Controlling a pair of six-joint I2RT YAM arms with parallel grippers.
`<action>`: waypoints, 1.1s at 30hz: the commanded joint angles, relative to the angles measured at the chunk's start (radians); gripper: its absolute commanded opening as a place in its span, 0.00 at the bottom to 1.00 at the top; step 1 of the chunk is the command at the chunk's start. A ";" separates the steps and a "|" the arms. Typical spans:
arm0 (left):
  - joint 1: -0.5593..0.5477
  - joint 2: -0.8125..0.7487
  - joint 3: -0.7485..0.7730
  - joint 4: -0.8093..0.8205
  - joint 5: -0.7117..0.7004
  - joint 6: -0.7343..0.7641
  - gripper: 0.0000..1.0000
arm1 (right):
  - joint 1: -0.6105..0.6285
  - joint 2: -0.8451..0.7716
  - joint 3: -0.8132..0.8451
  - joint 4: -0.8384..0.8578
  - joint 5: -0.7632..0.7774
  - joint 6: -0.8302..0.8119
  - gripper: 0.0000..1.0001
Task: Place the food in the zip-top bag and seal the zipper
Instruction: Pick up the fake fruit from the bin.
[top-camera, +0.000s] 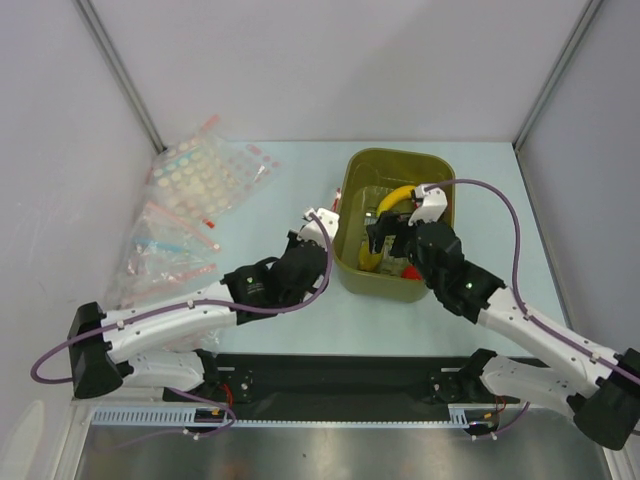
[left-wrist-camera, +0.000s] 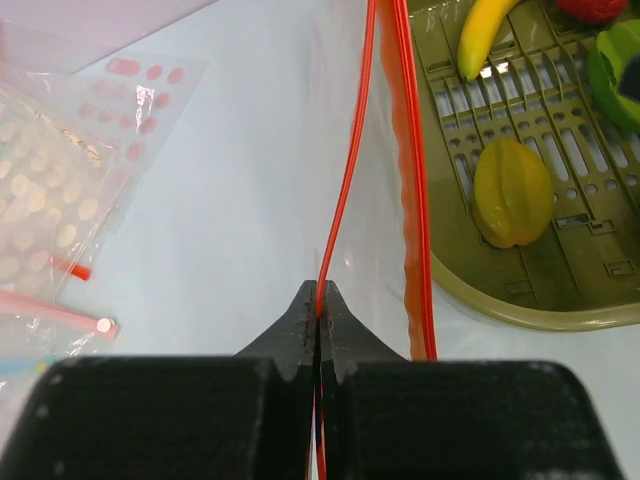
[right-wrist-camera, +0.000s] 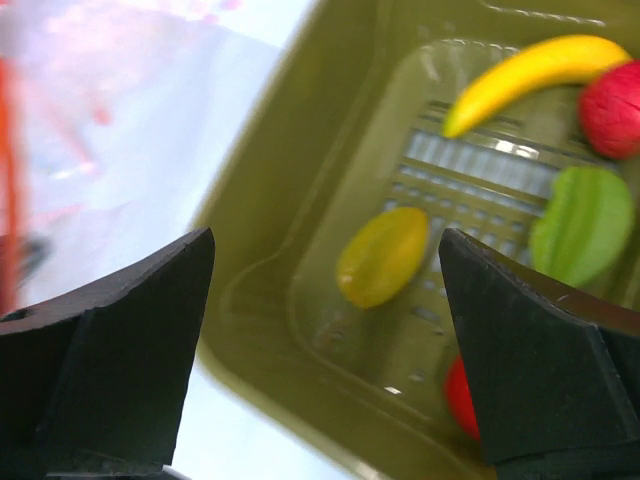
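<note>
Left tool (left-wrist-camera: 318, 312) clenched on orange-red zip strip (left-wrist-camera: 350, 170) of small clear plastic bag (left-wrist-camera: 381, 220), holding one lip so the mouth gapes beside olive-green plastic basket (left-wrist-camera: 520, 318). Right tool (right-wrist-camera: 320, 270) released, jaws wide, above basket, probably to pick. Toy yellow banana (right-wrist-camera: 530, 72) and red fruit (right-wrist-camera: 612, 108) lie inside basket, unbagged.

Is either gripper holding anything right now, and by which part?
The left gripper pinches the zip-top bag by one orange-red zipper strip at its mouth. The right gripper holds nothing.
</note>
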 joint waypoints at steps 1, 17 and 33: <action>0.001 0.004 0.030 0.048 -0.014 -0.004 0.00 | -0.071 0.078 0.064 -0.059 -0.020 0.027 1.00; 0.070 0.228 0.351 -0.348 -0.095 -0.087 0.00 | -0.395 0.551 0.401 -0.216 -0.204 0.174 1.00; 0.075 0.535 0.769 -0.685 -0.108 -0.059 0.00 | -0.444 0.811 0.615 -0.702 -0.020 0.195 0.94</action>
